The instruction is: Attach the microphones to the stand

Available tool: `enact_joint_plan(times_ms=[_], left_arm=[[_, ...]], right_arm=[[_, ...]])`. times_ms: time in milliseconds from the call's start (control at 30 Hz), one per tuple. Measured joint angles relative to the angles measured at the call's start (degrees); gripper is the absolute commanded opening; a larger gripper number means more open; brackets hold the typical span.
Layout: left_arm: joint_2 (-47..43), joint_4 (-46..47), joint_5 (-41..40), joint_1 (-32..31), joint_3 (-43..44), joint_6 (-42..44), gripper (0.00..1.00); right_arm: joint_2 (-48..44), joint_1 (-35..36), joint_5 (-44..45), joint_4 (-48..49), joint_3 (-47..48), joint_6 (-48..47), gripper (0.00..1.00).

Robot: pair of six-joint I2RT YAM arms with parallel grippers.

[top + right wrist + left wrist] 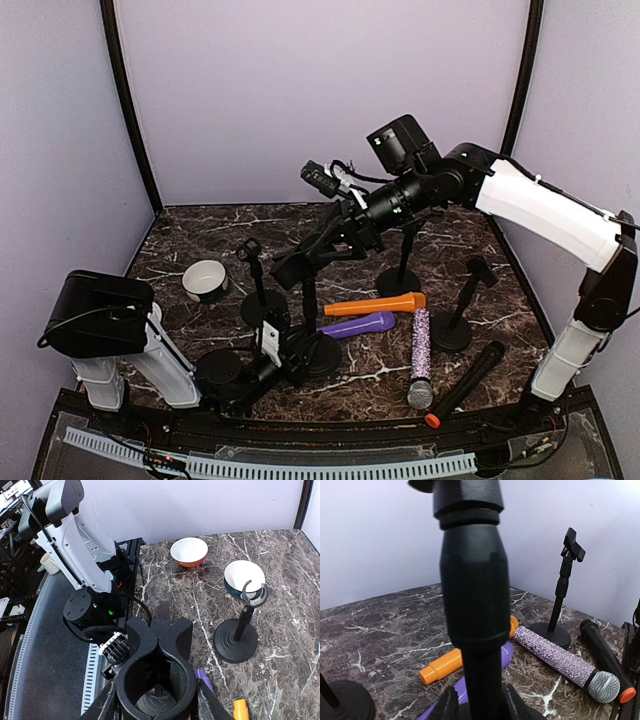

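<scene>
The left gripper (pixel 480 709) has its fingers (pixel 445 706) closing on the lower pole of a black microphone stand (pixel 472 580) near the front of the desk (pixel 190 235). The right gripper (pixel 155 702) reaches in from the right, its fingers pinching that stand's clip (pixel 156 650) from both sides. All four microphones lie flat on the desk just right of this stand. The orange microphone (pixel 375 304) and purple microphone (pixel 358 324) are side by side, the glittery lilac microphone (pixel 421 345) lies at their right ends, and the black microphone (pixel 468 378) is farthest right.
</scene>
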Motion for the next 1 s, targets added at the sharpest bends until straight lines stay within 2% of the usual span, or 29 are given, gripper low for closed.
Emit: enact_joint_plan(times_ms=[67, 100, 167, 267, 333, 367, 500, 600, 667, 833, 1000], left_arm=[[0.0, 0.07, 0.31, 0.22, 0.02, -0.15, 0.12], [0.0, 0.13, 0.39, 0.26, 0.02, -0.42, 0.03], [-0.02, 0.22, 0.57, 0.35, 0.07, -0.44, 0.0], [-1.07, -1.09, 0.87, 0.57, 0.22, -0.87, 0.0], [-3.56, -4.68, 1.05, 0.72, 0.22, -2.03, 0.0], [-5.29, -7.15, 1.33, 1.01, 0.24, -3.21, 0.0], [-14.69, -24.3, 4.31, 3.56, 3.67, -10.93, 0.0], [-20.63, -40.46, 7.17, 7.06, 11.78, -18.32, 0.0], [-22.56, -47.65, 8.31, 8.72, 16.87, -21.31, 0.0], [-23.98, -58.64, 10.6, 10.08, 25.0, -25.94, 0.0], [-22.88, -65.83, 12.59, 10.08, 29.29, -28.3, 0.0]], right_arm=[[0.0, 0.0, 0.02, 0.2, 0.0, -0.04, 0.14], [-0.02, 0.0, 0.02, 0.33, 0.0, -0.04, 0.18], [-0.15, 0.0, 0.02, 0.44, 0.0, -0.07, 0.43], [-0.35, -0.5, 0.2, 0.09, 0.24, 0.24, 0.74], [-0.42, -1.55, -0.22, 0.09, 1.27, 0.35, 0.84], [-0.66, -2.69, -0.61, 0.42, 1.86, 0.68, 0.86], [-2.78, -10.47, -2.86, 2.62, 2.73, 3.63, 0.86], [-5.79, -15.82, -2.54, 5.77, 0.48, 6.51, 0.81], [-7.98, -16.41, -1.86, 7.82, -2.34, 8.28, 0.77], [-8.44, -15.17, -1.86, 12.44, -7.37, 13.27, 0.69], [-4.15, -13.29, -1.09, 14.73, -6.73, 17.2, 0.65]])
